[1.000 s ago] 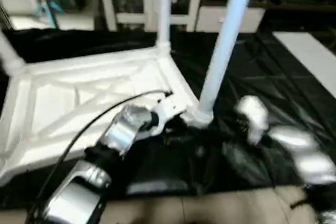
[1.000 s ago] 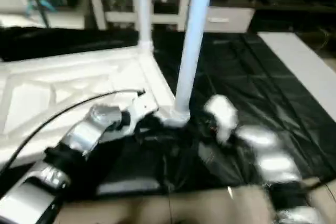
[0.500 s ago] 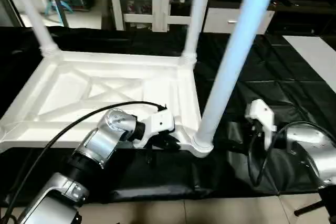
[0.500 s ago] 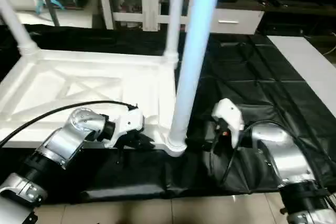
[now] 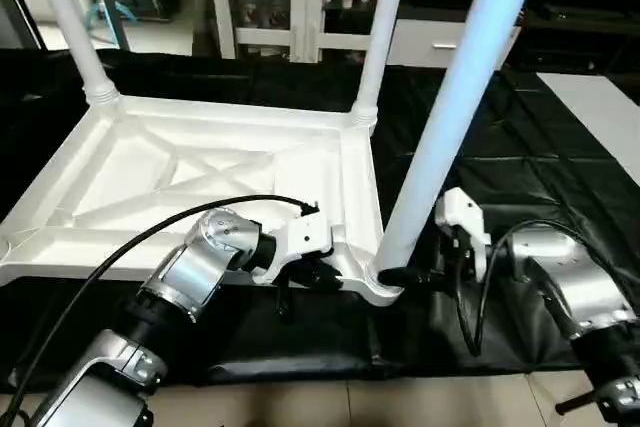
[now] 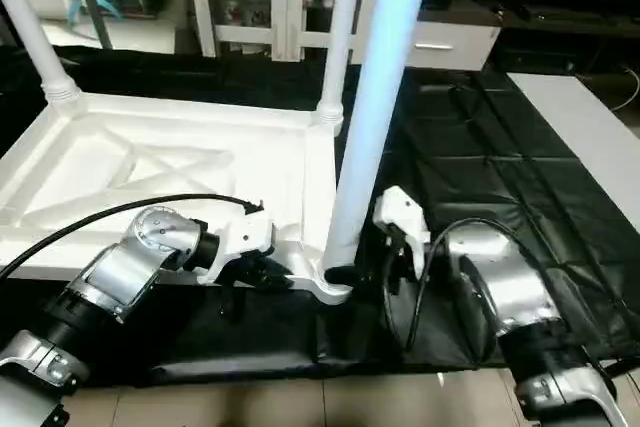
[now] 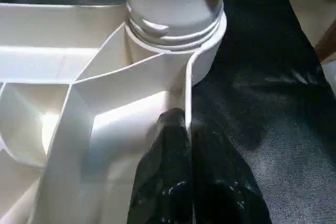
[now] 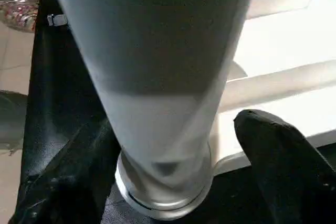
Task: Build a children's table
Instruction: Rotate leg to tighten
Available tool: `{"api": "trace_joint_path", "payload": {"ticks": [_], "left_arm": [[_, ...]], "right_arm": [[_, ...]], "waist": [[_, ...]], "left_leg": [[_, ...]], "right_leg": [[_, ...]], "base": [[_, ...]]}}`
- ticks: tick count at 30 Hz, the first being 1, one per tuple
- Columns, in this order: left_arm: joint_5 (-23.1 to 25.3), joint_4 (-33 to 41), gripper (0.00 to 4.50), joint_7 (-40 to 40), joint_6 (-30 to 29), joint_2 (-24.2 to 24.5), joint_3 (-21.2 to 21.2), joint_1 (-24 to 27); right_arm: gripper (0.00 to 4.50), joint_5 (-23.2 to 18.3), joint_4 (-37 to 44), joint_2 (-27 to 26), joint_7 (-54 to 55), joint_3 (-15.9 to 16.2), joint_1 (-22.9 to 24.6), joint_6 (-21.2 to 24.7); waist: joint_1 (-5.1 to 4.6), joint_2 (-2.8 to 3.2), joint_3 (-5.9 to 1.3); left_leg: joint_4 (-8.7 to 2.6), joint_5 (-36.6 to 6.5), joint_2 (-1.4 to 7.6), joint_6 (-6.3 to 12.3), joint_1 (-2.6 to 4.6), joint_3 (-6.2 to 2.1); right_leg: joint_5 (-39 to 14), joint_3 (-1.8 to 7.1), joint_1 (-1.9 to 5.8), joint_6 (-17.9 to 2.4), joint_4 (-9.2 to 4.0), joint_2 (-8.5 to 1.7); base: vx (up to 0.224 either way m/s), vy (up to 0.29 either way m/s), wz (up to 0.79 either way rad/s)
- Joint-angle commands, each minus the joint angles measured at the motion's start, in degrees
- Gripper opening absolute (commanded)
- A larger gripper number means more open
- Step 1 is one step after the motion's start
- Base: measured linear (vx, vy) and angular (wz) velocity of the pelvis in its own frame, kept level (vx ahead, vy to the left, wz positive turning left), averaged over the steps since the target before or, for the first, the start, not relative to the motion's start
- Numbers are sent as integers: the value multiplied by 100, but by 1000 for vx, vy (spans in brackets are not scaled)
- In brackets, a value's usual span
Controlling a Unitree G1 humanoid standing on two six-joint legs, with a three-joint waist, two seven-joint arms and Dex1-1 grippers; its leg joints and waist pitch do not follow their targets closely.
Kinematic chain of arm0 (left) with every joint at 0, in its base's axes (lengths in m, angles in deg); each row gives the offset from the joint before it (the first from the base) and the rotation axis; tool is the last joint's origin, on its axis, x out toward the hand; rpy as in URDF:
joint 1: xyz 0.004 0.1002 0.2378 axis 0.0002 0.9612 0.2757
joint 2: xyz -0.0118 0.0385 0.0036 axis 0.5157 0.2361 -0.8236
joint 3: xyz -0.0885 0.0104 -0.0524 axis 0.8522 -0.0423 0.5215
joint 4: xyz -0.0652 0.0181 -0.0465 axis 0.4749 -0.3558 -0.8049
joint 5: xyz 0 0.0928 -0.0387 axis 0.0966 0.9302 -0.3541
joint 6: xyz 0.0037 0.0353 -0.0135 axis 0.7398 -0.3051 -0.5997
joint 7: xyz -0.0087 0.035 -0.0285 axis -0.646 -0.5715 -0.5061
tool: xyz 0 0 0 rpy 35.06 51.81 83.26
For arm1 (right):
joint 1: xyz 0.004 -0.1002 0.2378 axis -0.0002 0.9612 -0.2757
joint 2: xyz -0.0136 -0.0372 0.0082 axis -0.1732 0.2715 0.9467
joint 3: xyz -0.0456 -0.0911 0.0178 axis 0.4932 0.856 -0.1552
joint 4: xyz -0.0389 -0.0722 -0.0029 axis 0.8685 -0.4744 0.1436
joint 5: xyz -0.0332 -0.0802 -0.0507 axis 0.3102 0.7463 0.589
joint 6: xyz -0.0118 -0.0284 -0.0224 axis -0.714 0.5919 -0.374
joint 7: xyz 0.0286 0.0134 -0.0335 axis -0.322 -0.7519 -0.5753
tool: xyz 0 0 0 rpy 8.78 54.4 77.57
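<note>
Right now the L gripper [image 7: 186, 129] is clamped on the near rim of the tabletop [image 5: 200, 172], fingers [image 7: 168, 166] pinched together over the wall just beside the corner socket [image 7: 176, 24]. R gripper [image 8: 173, 150] has its fingers apart, one each side of the near leg [image 5: 450, 107] at its base, close to it; contact unclear. Tabletop lies underside up on a black sheet [image 5: 520, 167], X-ribs showing. Two more legs [image 5: 375, 37] [image 5: 70, 27] stand upright in the far corners.

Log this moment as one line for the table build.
stage: fourth leg standing in near corner socket | left gripper: shut on tabletop rim | right gripper: open, fingers either side of leg base
</note>
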Motion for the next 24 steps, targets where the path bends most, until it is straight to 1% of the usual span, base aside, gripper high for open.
{"api": "trace_joint_path", "payload": {"ticks": [1,2,3,4,5,6,9,12,13,14,16,19,22,23,24], "left_arm": [[129,-138,0,176,-87,17,-369,202],[130,-135,0,167,-93,20,-368,206],[131,-138,0,160,-95,19,-367,208],[134,-139,0,153,-98,20,-366,210],[136,-135,0,150,-105,21,-367,212],[135,-128,0,149,-113,23,-369,215],[131,-108,0,153,-139,26,-383,226],[135,-107,0,173,-153,33,-398,226],[136,-107,0,176,-154,35,-400,226],[136,-107,0,176,-154,35,-400,226],[142,-109,0,203,-164,45,-414,224],[145,-104,0,223,-179,54,-425,219],[151,-119,0,212,-175,49,-424,207],[151,-124,0,209,-178,45,-425,202],[147,-145,0,163,-189,16,-404,190]], "right_arm": [[336,55,-142,21,-114,15,-105,-87],[330,67,-214,7,-189,41,-133,-106],[325,75,-241,3,-215,54,-141,-115],[302,78,-262,1,-250,68,-146,-111],[294,86,-293,0,-291,86,-157,-117],[294,96,-319,0,-317,101,-162,-129],[258,113,-419,6,-418,145,-186,-142],[237,123,-505,10,-471,185,-218,-181],[237,126,-513,10,-478,190,-220,-184],[221,126,-513,10,-478,190,-220,-184],[217,155,-571,-10,-521,193,-242,-210],[211,180,-636,-42,-554,203,-263,-239],[210,197,-686,-66,-548,218,-272,-262],[210,196,-727,-79,-526,217,-275,-273],[209,177,-785,-114,-428,171,-277,-214]], "waist": [[-9,-74,-300],[3,-63,-295],[1,-72,-296],[1,-72,-301],[0,-82,-301],[4,-80,-302],[3,-80,-308],[1,-80,-310],[1,-78,-306],[1,-75,-306],[0,-75,-309],[-3,-66,-311],[-4,-68,-311],[-6,-77,-311],[-10,-81,-312]], "left_leg": [[-363,-1077,138,462,1,-22],[-364,-1090,142,459,6,-24],[-367,-1107,145,456,4,-30],[-364,-1104,145,449,7,-28],[-363,-1086,144,447,7,-28],[-363,-1081,144,446,9,-28],[-357,-1034,143,468,9,-29],[-354,-1047,141,468,3,-30],[-354,-1048,139,465,2,-28],[-358,-1058,143,454,7,-30],[-359,-1124,143,419,9,-33],[-357,-1122,140,420,7,-33],[-358,-1168,142,404,9,-35],[-359,-1192,143,395,12,-34],[-358,-1195,140,389,10,-35]], "right_leg": [[-1124,166,264,-1395,-269,-111],[-1145,170,264,-1390,-272,-114],[-1174,166,266,-1381,-270,-116],[-1168,167,265,-1382,-269,-118],[-1139,166,267,-1390,-267,-112],[-1125,166,268,-1397,-265,-113],[-1048,164,273,-1424,-253,-110],[-1061,163,279,-1438,-250,-112],[-1073,164,276,-1430,-254,-108],[-1089,164,273,-1421,-257,-111],[-1121,164,275,-1409,-260,-109],[-1077,164,279,-1425,-253,-106],[-1108,162,274,-1425,-259,-107],[-1126,163,272,-1422,-261,-105],[-1134,163,272,-1424,-260,-104]], "base": [[0,0,0],[0,0,0],[0,0,0],[0,0,0],[0,0,0],[0,0,0],[0,0,0],[0,0,0],[0,0,0],[0,0,0],[0,0,0],[0,0,0],[0,0,0],[0,0,0],[0,0,0]]}}
